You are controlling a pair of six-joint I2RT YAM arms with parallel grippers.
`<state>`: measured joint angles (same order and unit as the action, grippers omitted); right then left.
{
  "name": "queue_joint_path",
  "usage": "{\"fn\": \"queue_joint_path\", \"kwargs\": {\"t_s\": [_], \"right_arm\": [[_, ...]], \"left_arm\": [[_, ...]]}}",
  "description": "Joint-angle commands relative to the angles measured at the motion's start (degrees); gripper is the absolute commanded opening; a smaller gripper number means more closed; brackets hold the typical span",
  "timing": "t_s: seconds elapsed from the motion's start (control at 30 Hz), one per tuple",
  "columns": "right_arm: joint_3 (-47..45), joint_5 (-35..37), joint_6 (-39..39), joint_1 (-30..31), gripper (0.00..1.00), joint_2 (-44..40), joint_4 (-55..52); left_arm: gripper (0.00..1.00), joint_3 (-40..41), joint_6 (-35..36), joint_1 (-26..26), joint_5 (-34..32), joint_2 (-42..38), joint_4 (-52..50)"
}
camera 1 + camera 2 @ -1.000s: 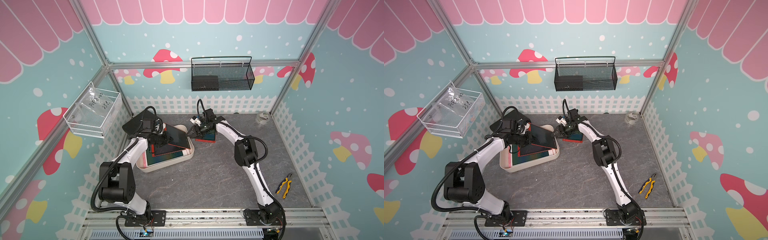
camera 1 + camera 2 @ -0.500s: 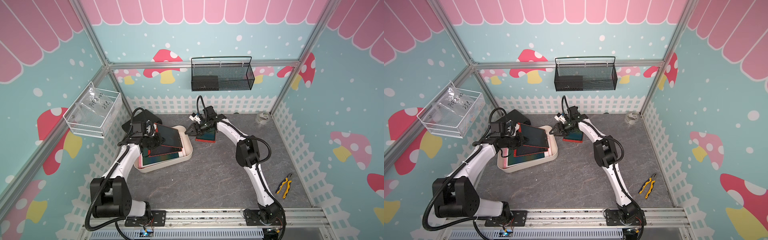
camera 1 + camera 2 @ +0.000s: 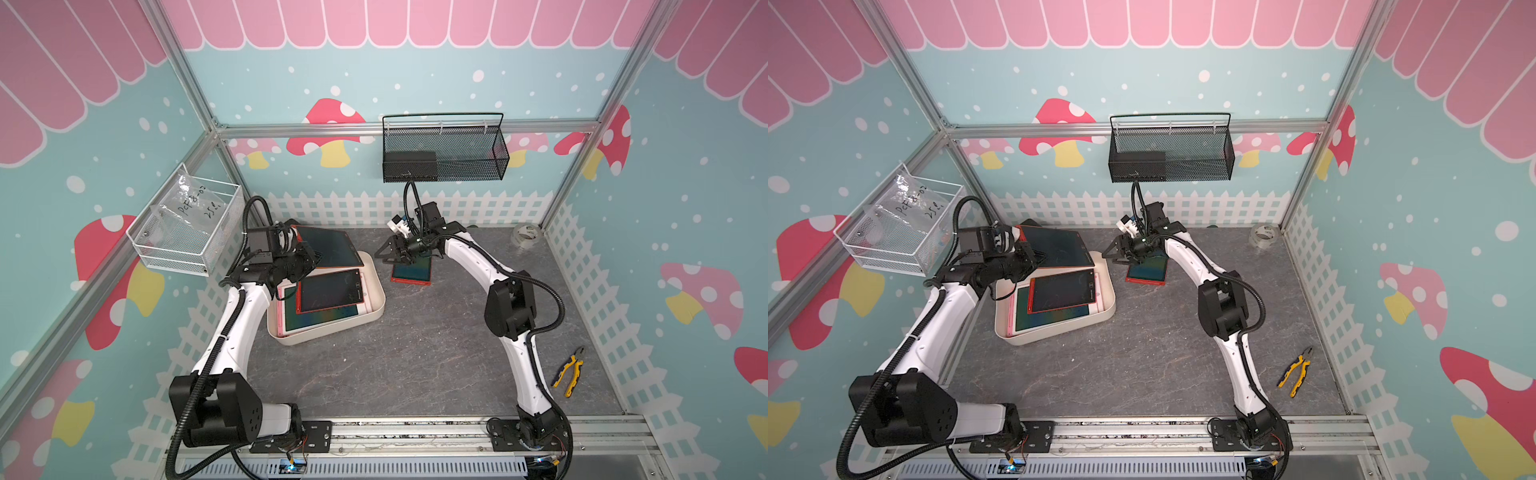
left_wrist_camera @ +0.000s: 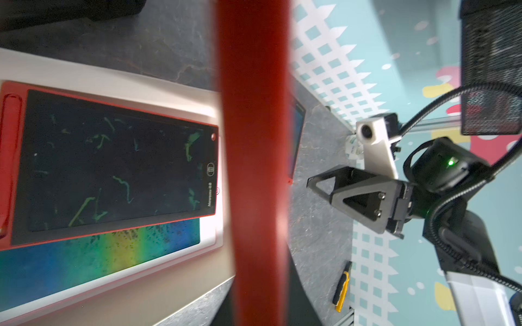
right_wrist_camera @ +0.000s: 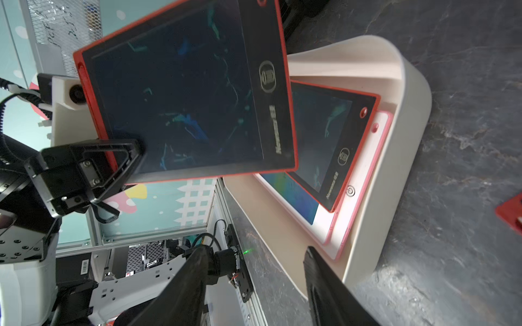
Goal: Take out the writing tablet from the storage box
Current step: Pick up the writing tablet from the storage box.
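My left gripper (image 3: 309,259) is shut on the edge of a red-framed writing tablet (image 3: 328,247) with a dark screen. It holds the tablet in the air over the back end of the cream-white storage box (image 3: 332,334). In the right wrist view its finger (image 5: 124,158) presses on the tablet's corner (image 5: 183,93). Three tablets lie in the box: a red one (image 3: 330,291) on top of two stacked pink ones, the upper with a rainbow screen. My right gripper (image 3: 384,257) is open and empty, just right of the box, above another red tablet (image 3: 411,272) on the table.
A black mesh basket (image 3: 444,153) hangs on the back wall. A white wire basket (image 3: 187,232) holding a plastic bag hangs on the left wall. Yellow-handled pliers (image 3: 569,374) lie at the front right. A tape roll (image 3: 525,237) sits in the back right corner.
My left arm has drawn the held tablet back and to the left, from above the middle of the box to its far end. The right gripper has risen a little.
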<state>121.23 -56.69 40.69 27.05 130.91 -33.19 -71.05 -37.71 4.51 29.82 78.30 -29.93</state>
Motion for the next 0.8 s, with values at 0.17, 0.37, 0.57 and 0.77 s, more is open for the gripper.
{"fn": "queue_joint_path", "kwargs": {"t_s": [0.17,0.37,0.57,0.77], "right_arm": [[-23.83,-4.84,23.43,-0.43,0.52,-11.97,31.26],[-26.28,-4.84,29.59,-0.48,0.51,-11.5,38.0],[-27.73,-4.74,35.73,-0.81,0.5,-11.21,46.65],[-28.74,-4.77,40.95,-1.62,0.44,-10.04,55.52]], "left_arm": [[0.06,4.69,-18.85,-4.19,-2.98,-1.75,17.56],[0.06,6.14,-23.97,-10.19,-7.33,0.64,24.32],[0.07,7.09,-26.54,-14.06,-11.03,2.09,28.45],[0.07,9.38,-30.33,-16.36,-12.74,3.55,34.18]]}}
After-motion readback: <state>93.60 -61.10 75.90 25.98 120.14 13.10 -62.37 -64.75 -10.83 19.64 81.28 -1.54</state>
